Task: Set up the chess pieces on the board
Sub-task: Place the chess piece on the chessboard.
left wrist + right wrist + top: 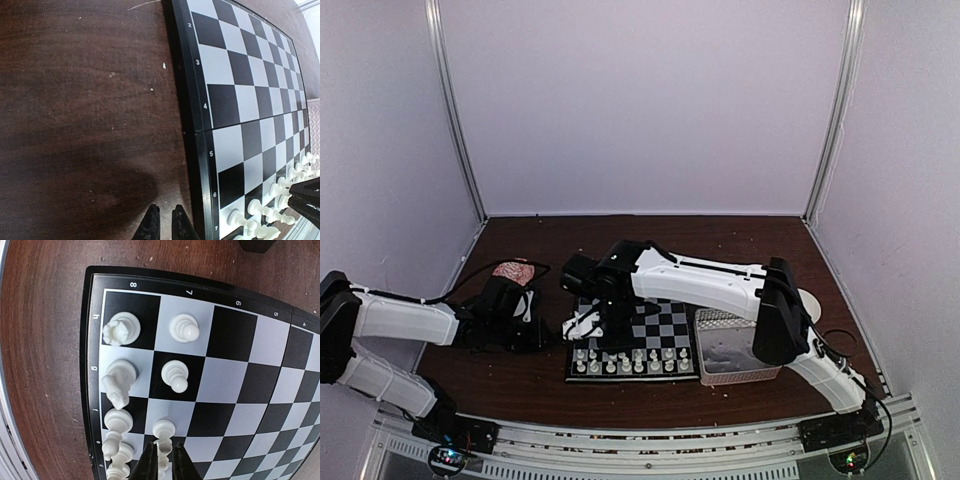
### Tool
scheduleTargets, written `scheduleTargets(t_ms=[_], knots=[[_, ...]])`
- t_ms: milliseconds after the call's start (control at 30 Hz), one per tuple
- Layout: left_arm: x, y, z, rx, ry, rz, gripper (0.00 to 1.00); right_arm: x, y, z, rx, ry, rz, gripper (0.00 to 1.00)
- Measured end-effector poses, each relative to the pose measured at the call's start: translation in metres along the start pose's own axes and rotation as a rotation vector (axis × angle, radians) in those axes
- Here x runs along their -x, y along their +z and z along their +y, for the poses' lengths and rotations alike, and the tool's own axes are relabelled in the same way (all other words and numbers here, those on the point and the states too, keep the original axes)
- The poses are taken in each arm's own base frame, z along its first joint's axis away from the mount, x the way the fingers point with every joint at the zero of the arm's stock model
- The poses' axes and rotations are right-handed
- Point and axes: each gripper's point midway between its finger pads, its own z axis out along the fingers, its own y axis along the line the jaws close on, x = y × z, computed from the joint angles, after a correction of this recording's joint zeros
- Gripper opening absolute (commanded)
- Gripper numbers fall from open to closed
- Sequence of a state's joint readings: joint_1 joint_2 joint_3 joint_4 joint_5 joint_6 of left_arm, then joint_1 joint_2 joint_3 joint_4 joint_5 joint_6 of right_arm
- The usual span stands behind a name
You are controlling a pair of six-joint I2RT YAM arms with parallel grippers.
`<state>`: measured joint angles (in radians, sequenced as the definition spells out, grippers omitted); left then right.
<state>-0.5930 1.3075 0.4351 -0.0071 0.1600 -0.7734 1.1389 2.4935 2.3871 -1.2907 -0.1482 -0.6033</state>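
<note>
The board (665,325) lies in front of the arms, with white chess pieces (625,360) in its two near rows. My right gripper (163,447) hangs over the board's left end, shut on a white pawn (162,454) in the second row. A rook (120,329), a knight (117,382) and pawns (175,375) stand beside it. My left gripper (165,209) is shut and empty, low over the bare table just left of the board's edge (197,150). In the top view the left gripper (542,335) and the right gripper (605,335) are close together.
A clear plastic tray (735,350) stands against the board's right side. A pinkish object (517,272) lies behind the left arm. A white round thing (810,300) sits at the far right. Pale crumbs (164,65) dot the dark wooden table.
</note>
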Motion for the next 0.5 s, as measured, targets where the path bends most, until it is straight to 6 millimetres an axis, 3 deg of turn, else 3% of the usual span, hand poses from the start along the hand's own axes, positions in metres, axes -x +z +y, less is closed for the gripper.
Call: scheduleTargets(t_ms=[500], knots=[[-0.0029, 0.0007, 0.0022, 0.002, -0.005, 0.003, 0.1, -0.0005, 0.0026, 0.0005, 0.004, 0.001, 0.003, 0.05]])
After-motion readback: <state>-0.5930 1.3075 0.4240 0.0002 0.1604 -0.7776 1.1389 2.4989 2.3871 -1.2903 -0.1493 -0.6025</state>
